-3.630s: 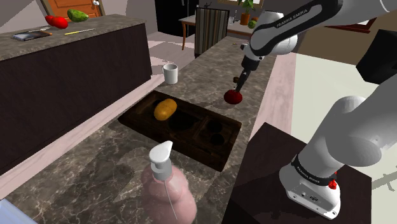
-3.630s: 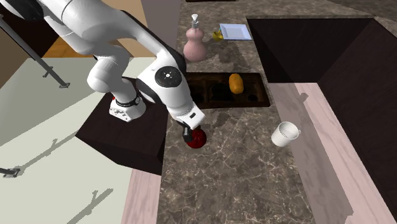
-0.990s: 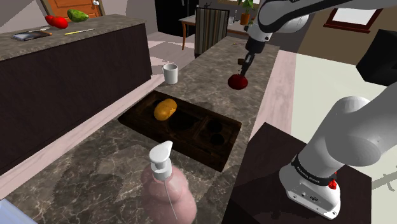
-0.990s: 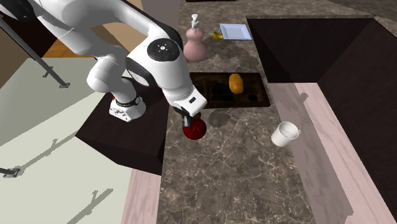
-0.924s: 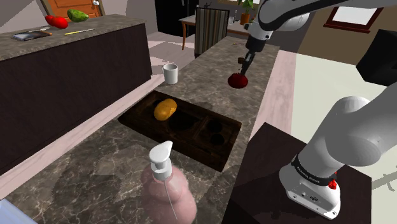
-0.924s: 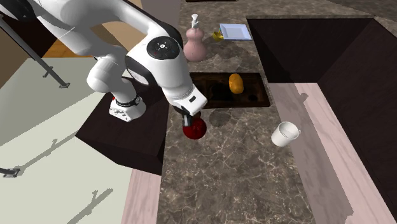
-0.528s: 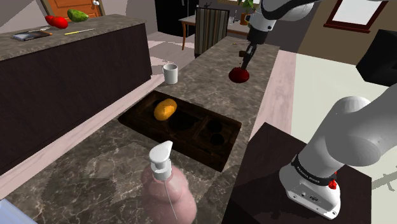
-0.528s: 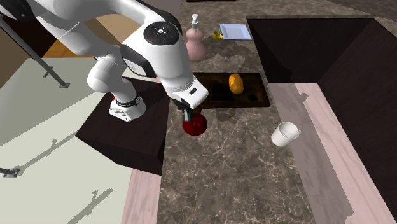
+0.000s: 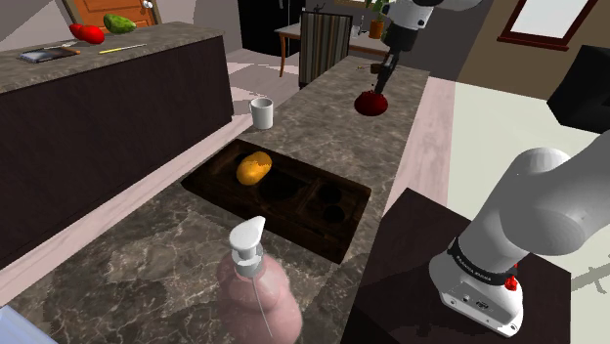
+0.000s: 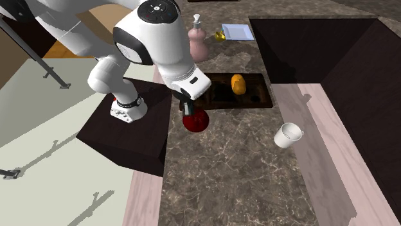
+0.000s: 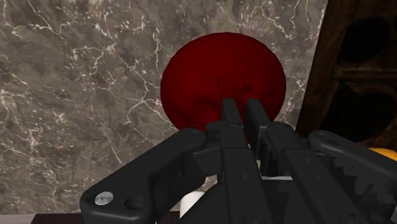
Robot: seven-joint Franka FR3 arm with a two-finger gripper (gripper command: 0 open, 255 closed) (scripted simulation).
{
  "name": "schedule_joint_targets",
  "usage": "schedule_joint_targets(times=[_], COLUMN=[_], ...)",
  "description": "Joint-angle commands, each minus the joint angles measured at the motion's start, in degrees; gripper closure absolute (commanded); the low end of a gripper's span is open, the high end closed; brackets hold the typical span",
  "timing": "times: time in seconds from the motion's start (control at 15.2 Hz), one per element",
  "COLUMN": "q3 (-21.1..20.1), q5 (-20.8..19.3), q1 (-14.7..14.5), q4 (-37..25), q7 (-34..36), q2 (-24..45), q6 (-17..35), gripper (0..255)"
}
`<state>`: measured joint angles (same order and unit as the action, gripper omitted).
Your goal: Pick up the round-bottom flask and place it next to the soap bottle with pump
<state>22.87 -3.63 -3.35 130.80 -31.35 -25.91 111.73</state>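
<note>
A dark red round-bottom flask (image 9: 372,104) (image 10: 195,121) (image 11: 219,79) hangs in the air above the marble counter (image 9: 323,137). My gripper (image 9: 382,78) (image 10: 186,108) (image 11: 244,118) is shut on its neck from above, and the red bulb sits just below the black fingers. The pink soap bottle with a white pump (image 9: 256,288) (image 10: 196,42) stands at the counter's other end, past the dark recessed tray (image 9: 277,193) (image 10: 226,91), well apart from the flask.
An orange potato-like lump (image 9: 254,168) (image 10: 238,83) lies in the tray. A white cup (image 9: 261,112) (image 10: 287,135) stands on the counter near its far edge. A blue plate (image 10: 235,31) lies beyond the soap bottle. My dark stand (image 9: 411,264) borders the counter.
The arm has risen with the flask in the gripper, lifting it higher off the counter and a little toward the tray.
</note>
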Motion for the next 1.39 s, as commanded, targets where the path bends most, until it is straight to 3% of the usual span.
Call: schedule_joint_targets(times=[0.0,1.32], q3=[-0.17,-1.30], q5=[0.06,1.09], q1=[-0.05,-0.92], q4=[-1.58,-18.24], q7=[0.11,0.84], q2=[-0.10,1.43], q6=[-1.67,-16.83], gripper=[255,255])
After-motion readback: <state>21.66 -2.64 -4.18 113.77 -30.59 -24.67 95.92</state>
